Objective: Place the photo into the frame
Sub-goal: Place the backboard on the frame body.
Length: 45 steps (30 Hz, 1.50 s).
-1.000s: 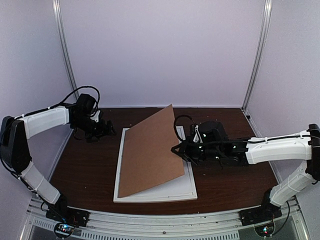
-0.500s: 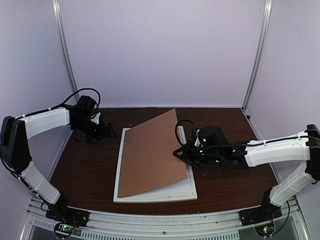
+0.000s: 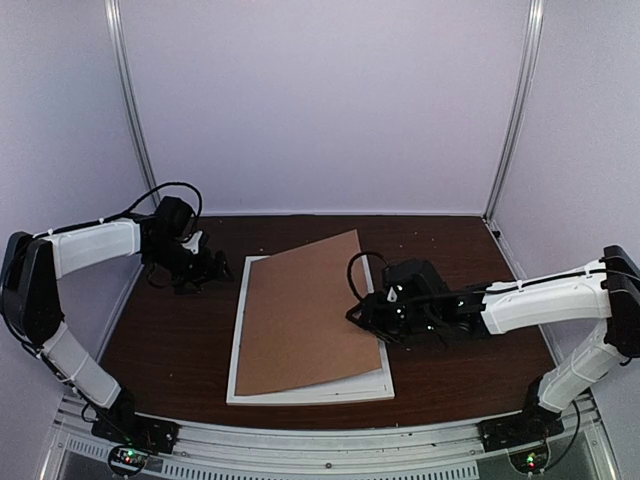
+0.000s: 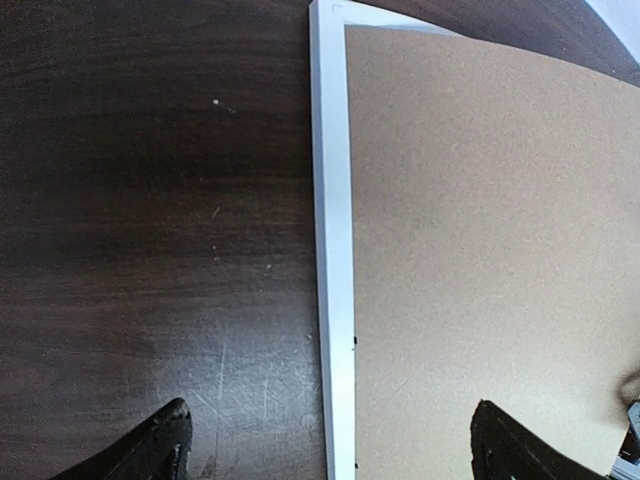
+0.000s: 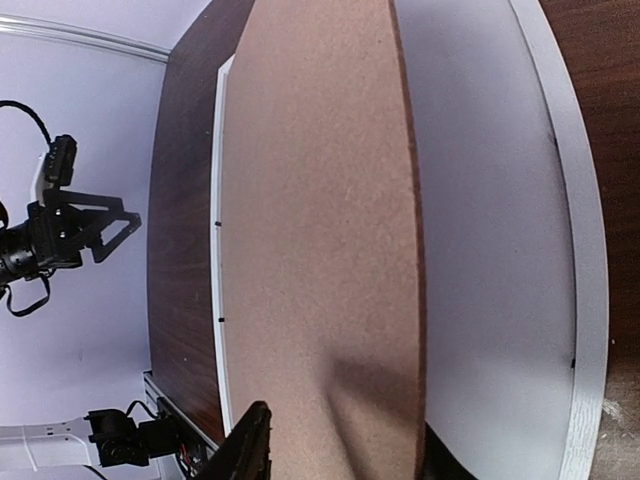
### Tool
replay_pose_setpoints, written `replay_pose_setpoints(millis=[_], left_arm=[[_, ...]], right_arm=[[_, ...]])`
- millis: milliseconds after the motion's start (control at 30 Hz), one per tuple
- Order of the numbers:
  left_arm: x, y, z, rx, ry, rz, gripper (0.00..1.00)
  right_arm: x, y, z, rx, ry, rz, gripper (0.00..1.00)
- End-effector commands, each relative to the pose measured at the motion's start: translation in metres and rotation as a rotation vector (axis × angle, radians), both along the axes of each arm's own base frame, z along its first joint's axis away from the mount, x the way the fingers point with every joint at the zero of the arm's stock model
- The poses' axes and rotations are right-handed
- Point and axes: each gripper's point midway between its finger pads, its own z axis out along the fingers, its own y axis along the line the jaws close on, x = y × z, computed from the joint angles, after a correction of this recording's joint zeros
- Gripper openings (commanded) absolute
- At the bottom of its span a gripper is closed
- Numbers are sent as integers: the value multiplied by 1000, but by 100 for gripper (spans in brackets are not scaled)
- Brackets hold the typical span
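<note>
Lowered since a second ago, the backing board (image 3: 305, 310) now tilts only slightly over the frame (image 3: 310, 393), its left edge seated inside the rim and its right edge raised. The photo is not visible; I judge it lies beneath the board. The right gripper (image 3: 366, 314) is opening to release that raised edge. Open the gripper fully so the board drops inside the rim. The left gripper (image 3: 212, 266) hovers over the table (image 3: 170, 340) beside the frame, fingers spread wide.

Even, soft light (little shadow), wrist views blurred at edges.
</note>
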Motion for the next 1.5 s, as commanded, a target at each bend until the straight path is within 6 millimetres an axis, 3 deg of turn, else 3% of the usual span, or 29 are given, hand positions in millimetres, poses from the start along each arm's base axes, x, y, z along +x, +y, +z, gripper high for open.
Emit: replay_pose_setpoints(millis=[0, 600, 1100, 1467], left_arm=[[1, -1, -6, -13, -6, -13, 98], [-3, -3, -19, -23, 17, -27, 98], [-4, -4, -28, -23, 36, -35, 98], [-5, -5, -32, -24, 47, -37, 98]], right_arm=[[1, 3, -5, -48, -12, 18, 44], [4, -2, -41, -266, 28, 59, 56], [1, -16, -69, -425, 82, 79, 57], [-3, -24, -76, -496, 102, 102, 57]])
